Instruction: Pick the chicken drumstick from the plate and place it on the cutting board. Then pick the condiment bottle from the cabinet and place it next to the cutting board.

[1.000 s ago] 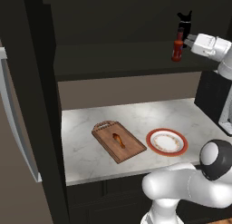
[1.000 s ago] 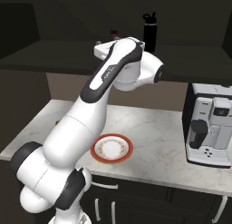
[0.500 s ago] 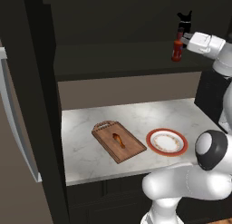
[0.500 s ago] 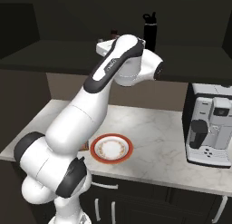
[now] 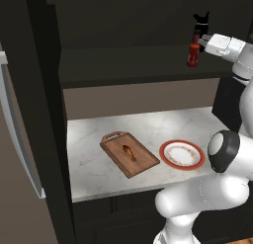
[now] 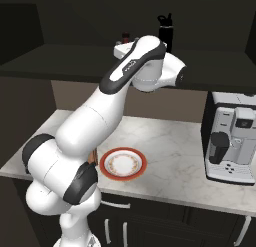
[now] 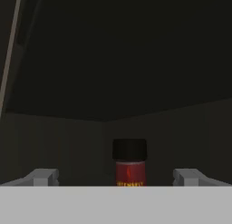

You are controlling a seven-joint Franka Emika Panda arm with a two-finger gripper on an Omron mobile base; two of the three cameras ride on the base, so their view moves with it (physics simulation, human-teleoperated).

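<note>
Dark cabinet (image 5: 123, 65): near-black, matte, with one long horizontal shelf above the counter.
Marble counter (image 5: 94, 164): pale, veined, smooth; it carries the board and the plate, well apart from the shelf.
Coffee machine (image 6: 232, 138): boxy, black and silver; the right base view has it on the counter's far right.
Cutting board (image 5: 129, 153): brown wood, rectangular, looped handle at its far end, just beside the plate.
Plate (image 5: 182, 154): round, white centre, broad red-orange rim, faint patterned ring.
Black bottle (image 6: 165, 33): tall, dark, standing on the shelf behind the arm.
Gripper (image 5: 201, 40): jaws spread wide, level with the condiment bottle; the hand view has a grey fingertip (image 7: 43, 177) on either side, apart from the bottle.
Condiment bottle (image 5: 193, 54): small, red, dark cap, upright on the shelf; its label is too blurred to read in the hand view.
Chicken drumstick (image 5: 129, 152): orange-brown, elongated, lying on the board's middle.
Change: the hand sits closer to the red bottle than a second ago; bottle, board and plate have not moved.
</note>
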